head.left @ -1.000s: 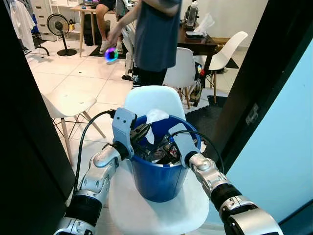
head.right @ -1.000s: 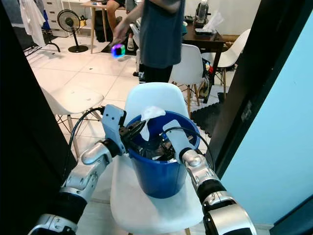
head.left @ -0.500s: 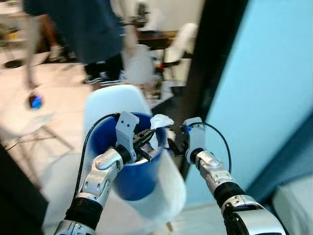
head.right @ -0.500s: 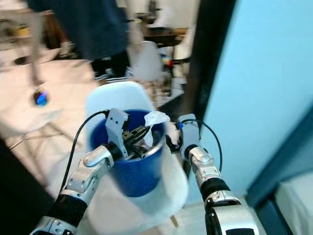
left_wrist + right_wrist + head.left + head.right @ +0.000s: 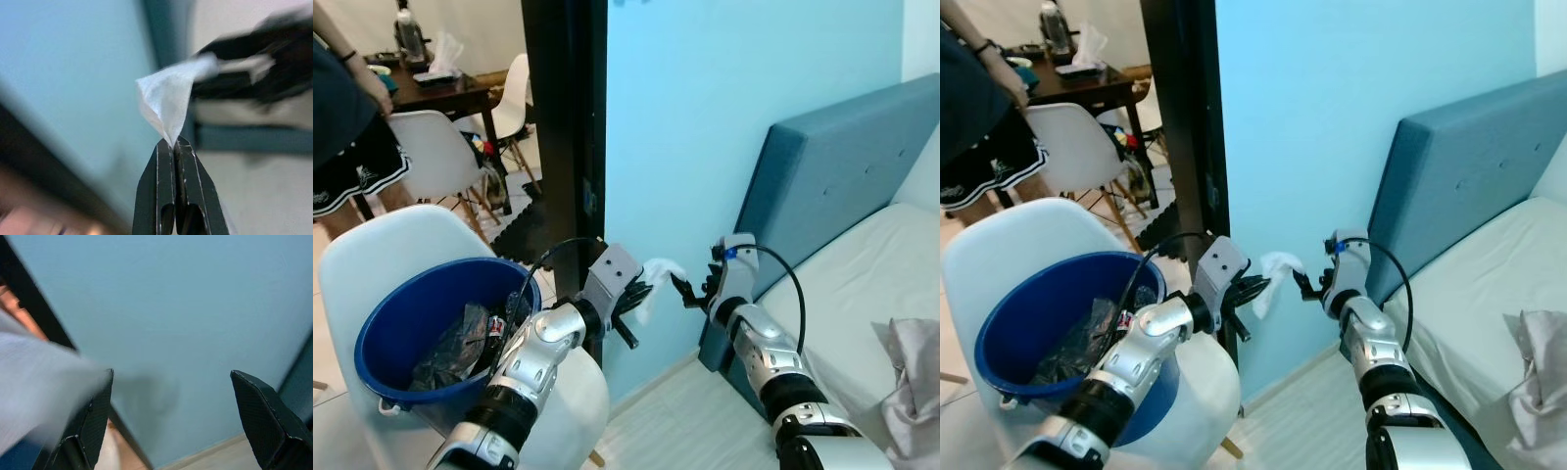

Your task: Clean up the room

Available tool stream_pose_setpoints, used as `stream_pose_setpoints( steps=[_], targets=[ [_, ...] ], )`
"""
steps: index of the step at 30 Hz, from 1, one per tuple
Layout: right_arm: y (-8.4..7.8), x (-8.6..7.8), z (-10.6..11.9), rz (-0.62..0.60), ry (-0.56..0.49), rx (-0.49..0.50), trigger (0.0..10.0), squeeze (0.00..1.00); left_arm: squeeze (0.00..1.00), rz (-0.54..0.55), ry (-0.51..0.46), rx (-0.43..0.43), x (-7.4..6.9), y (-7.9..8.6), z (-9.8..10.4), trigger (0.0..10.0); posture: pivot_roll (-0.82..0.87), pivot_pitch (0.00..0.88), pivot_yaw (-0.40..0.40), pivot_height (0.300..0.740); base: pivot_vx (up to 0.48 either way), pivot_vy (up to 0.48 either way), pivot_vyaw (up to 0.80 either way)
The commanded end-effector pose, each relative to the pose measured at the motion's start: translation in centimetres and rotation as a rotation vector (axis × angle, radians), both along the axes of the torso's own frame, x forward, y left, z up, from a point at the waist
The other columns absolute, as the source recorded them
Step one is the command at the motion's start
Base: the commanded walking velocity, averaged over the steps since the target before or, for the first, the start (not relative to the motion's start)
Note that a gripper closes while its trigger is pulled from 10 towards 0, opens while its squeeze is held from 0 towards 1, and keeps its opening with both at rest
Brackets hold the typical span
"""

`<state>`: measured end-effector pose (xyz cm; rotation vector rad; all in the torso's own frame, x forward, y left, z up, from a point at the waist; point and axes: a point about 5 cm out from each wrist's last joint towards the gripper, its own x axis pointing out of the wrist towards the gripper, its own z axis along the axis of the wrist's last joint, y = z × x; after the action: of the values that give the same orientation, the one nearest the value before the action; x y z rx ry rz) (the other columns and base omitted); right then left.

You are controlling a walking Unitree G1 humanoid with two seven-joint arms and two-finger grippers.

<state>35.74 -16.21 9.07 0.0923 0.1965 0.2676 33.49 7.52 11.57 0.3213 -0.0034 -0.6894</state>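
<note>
No legible text or labels.

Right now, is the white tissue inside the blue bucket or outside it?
Outside. The left gripper pinches the white tissue in the air before the light blue wall, beside the blue bucket.

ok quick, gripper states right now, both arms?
Left gripper: fingers shut on the white tissue, held up in front of the blue wall.
Right gripper: fingers open, holding nothing, next to the tissue.
</note>
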Motion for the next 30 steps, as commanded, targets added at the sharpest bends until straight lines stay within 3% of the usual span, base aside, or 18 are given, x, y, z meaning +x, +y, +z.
stream_pose_setpoints(
  steps=[1, 5, 6, 8, 11, 12, 19, 23, 24, 26, 27, 30],
  targets=[
    [0.5, -0.1, 0.0, 0.023, 0.006, 0.006, 10.0, 0.00, 0.00, 0.111, -0.001, 0.034, 0.6, 1.4, -0.4, 10.0, -0.07, 0.000, -0.010, 0.740, 0.000, 0.000, 0.00],
    [0.5, -0.1, -0.1, 0.025, 0.010, 0.005, 10.0, 0.00, 0.00, 0.222, 0.001, 0.055, 1.2, 2.8, -0.6, 10.0, -0.07, 0.000, -0.011, 0.740, 0.000, 0.000, 0.00],
    [0.4, -0.1, -0.1, 0.023, 0.014, 0.000, 10.0, 0.00, 0.00, 0.302, 0.011, 0.080, 1.5, 4.1, -0.8, 10.0, -0.07, 0.000, -0.010, 0.740, 0.000, 0.000, 0.00],
    [0.4, -0.1, -0.1, 0.023, 0.014, 0.000, 10.0, 0.00, 0.00, 0.302, 0.011, 0.080, 1.5, 4.1, -0.8, 10.0, -0.07, 0.000, -0.010, 0.740, 0.000, 0.000, 0.00],
    [-0.1, -0.2, -0.2, 0.010, 0.026, -0.015, 10.0, 0.00, 0.00, 0.534, 0.014, 0.157, 2.0, 9.1, -1.4, 10.0, -0.07, 0.000, -0.014, 0.740, 0.000, 0.000, 0.00],
    [-0.2, -0.3, -0.2, 0.008, 0.027, -0.016, 10.0, 0.00, 0.00, 0.572, 0.008, 0.164, 2.0, 10.0, -1.3, 10.0, -0.07, 0.000, -0.014, 0.740, 0.000, 0.000, 0.00],
    [-0.5, -0.4, -0.4, 0.001, 0.038, -0.027, 10.0, 0.00, 0.00, 0.624, 0.014, 0.179, 1.7, 11.5, -1.6, 10.0, -0.06, 0.000, -0.018, 0.740, 0.000, 0.000, 0.00],
    [-0.3, -0.3, -0.5, 0.000, 0.043, -0.035, 10.0, 0.00, 0.00, 0.658, 0.064, 0.236, 1.3, 11.9, -3.0, 10.0, -0.06, 0.000, -0.017, 0.740, 0.000, 0.000, 0.00],
    [-0.3, -0.3, -0.4, 0.000, 0.041, -0.036, 10.0, 0.00, 0.55, 0.638, 0.063, 0.243, 1.2, 11.5, -3.3, 10.0, -0.06, 0.000, -0.018, 0.740, 0.000, 0.000, 0.00],
    [-0.3, -0.3, -0.4, 0.001, 0.040, -0.036, 10.0, 0.00, 0.55, 0.622, 0.059, 0.245, 1.2, 11.2, -3.4, 10.0, -0.06, 0.000, -0.018, 0.740, 0.000, 0.000, 0.00],
    [-0.3, -0.3, -0.3, 0.001, 0.039, -0.037, 10.0, 0.00, 1.00, 0.625, 0.040, 0.254, 1.3, 10.9, -3.2, 10.0, -0.07, 0.000, -0.016, 0.740, 0.000, 0.000, 0.00],
    [-0.5, -0.3, -0.3, -0.002, 0.035, -0.037, 10.0, 0.00, 1.00, 0.652, 0.008, 0.276, 1.6, 10.9, -2.8, 10.0, -0.08, 0.000, -0.013, 0.740, 0.000, 0.000, 0.00]
  ],
)
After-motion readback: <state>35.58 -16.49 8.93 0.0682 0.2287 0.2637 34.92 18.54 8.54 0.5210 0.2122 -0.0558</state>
